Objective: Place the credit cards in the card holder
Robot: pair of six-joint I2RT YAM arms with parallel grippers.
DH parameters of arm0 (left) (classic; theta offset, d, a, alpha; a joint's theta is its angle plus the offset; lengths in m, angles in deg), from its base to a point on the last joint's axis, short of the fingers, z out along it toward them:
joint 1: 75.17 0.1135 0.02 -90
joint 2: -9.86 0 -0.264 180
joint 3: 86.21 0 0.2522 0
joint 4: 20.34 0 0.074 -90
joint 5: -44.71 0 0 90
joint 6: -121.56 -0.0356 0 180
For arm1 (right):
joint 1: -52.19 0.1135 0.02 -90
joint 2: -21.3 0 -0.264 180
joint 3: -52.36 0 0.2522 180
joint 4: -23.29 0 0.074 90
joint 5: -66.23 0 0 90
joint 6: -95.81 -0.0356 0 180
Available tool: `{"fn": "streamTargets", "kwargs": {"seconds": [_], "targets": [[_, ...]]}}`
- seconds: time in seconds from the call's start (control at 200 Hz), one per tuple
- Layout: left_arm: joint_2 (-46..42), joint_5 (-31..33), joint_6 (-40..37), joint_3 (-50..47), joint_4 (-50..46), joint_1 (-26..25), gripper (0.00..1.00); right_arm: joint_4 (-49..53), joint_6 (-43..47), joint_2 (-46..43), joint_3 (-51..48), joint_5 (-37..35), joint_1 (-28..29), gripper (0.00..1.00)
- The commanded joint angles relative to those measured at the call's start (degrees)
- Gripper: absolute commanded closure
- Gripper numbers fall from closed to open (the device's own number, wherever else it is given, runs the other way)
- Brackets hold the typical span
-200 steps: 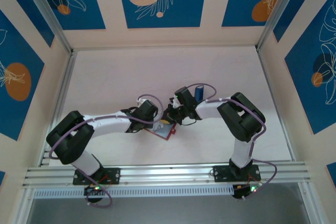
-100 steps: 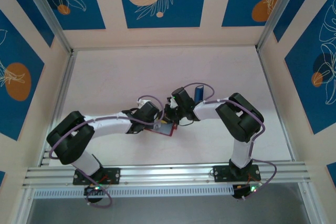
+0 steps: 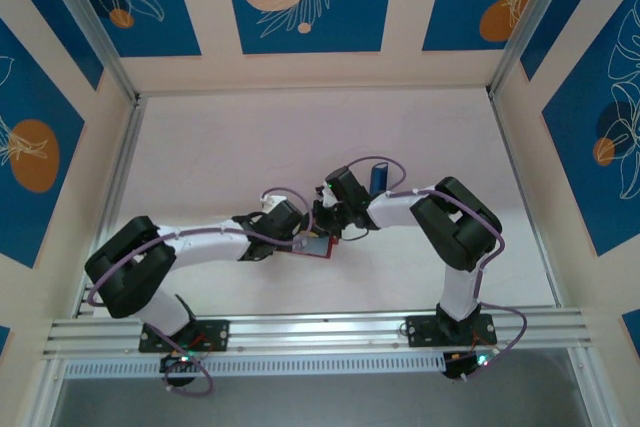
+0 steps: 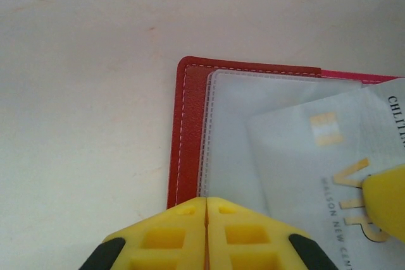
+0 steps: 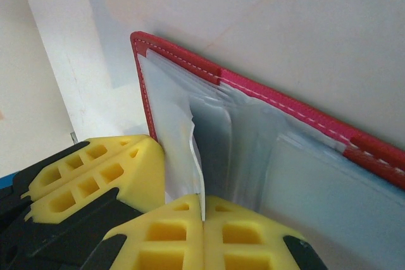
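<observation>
While the card holder point(image 4: 186, 131) lies open on the counter point(image 4: 82, 93), the left end effector point(image 4: 206, 210), pressed together at the wallet's lower edge, seems to pin it flat. The right end effector point(image 5: 202, 210) pinches one clear sleeve point(image 5: 195, 150), likely to open a pocket. A pale credit card point(image 4: 304, 175) lies slanted across the sleeves, lower right of the left wrist view.

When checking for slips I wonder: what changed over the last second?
The left claw and its arm eased toward the near edge, covering more of the wallet; the right claw nudged slightly left. Nothing grabbed or released: both claws stay shut, the right pinching a wallet sleeve. The blue item stayed put.
</observation>
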Motion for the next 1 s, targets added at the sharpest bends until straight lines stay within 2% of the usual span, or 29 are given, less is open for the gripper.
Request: {"fn": "streamTargets", "kwargs": {"seconds": [0.0, 0.3, 0.73, 0.995], "targets": [[1.2, -2.1, 0.5, -2.1, -5.9, -0.8, 0.92, 3.1, -1.2, 0.0, -1.8, -5.3, 0.4, 1.0], [1.4, -2.6, 0.8, -2.9, -5.3, -0.8, 0.92, -0.3, -5.0, -2.0, -5.2, -10.5, 2.0, 1.0], [1.8, -2.9, 0.6, -3.2, -4.9, -0.8, 0.92, 1.5, -5.0, -5.9, -8.0, -16.2, 2.9, 1.0], [1.9, -3.0, 0.4, -2.9, -5.0, -0.8, 0.92, 1.3, -4.3, -4.3, -6.7, -18.3, 4.5, 1.0]]}}
